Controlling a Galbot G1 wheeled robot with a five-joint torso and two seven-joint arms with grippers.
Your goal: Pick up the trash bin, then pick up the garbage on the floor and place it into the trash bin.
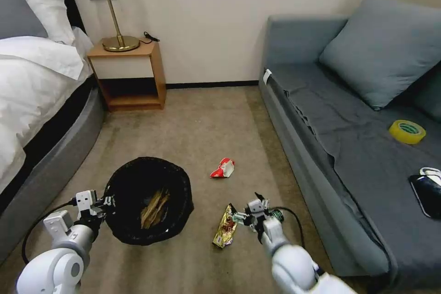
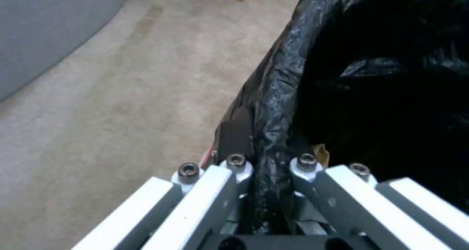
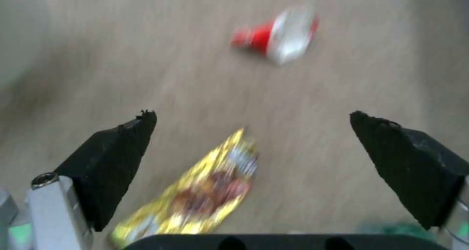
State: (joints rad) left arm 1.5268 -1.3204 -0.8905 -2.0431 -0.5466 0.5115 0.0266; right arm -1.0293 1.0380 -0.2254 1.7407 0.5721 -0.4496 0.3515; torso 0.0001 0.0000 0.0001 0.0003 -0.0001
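Head view: trash bin with black liner sits on the carpet at about 7 o'clock from frame centre, tan paper lying inside it. Left gripper is at the bin's 9 o'clock rim, pinching it. Gold-brown snack wrapper lies flat on the carpet just at 3 o'clock of the bin; right gripper hovers at the wrapper's upper end, fingers spread. Red-white wrapper lies farther off, at 12 o'clock from the gold one. Yellow tape roll and a black phone rest on the grey sofa. Left wrist view: left gripper clamped on the trash bin rim, crinkled black liner squeezed between the two fingers. Right wrist view: right gripper wide open above the carpet, snack wrapper between and below the black fingertips, nearer one of them; red-white wrapper well beyond, apart from both
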